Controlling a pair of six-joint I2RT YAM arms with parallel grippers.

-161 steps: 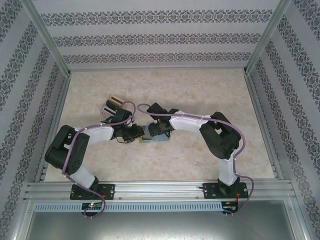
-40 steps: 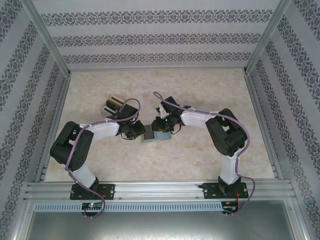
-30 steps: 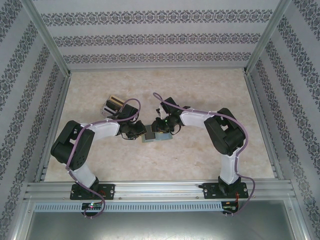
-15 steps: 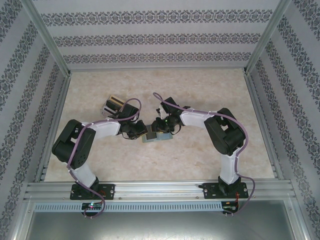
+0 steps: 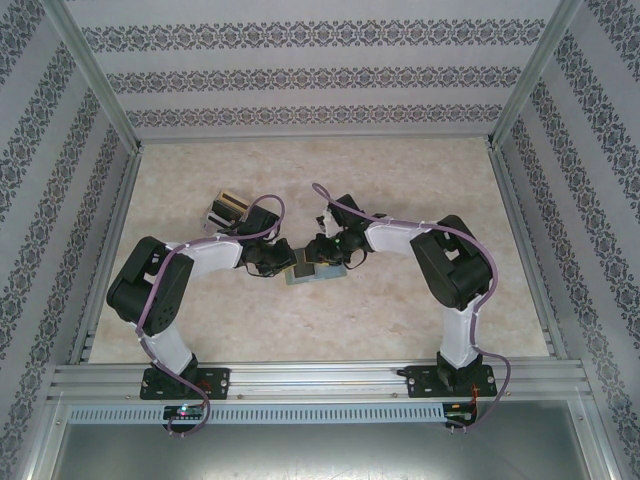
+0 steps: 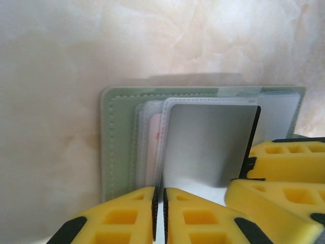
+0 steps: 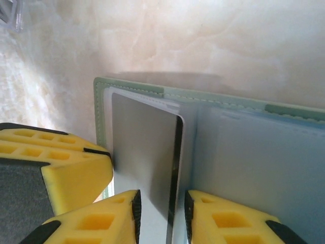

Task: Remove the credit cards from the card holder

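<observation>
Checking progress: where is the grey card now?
In the right wrist view, the grey card sits in the card holder, left side, its edge between the right gripper's fingers.

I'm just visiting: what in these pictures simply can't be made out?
Top view: the card holder is too small to show its cards.
Left wrist view: the grey card overlaps the other cards, so no count.
Left wrist view: what the left gripper pinches is cut off by the bottom edge.
Right wrist view: whether the right gripper touches the grey card; bottom edge again.
</observation>
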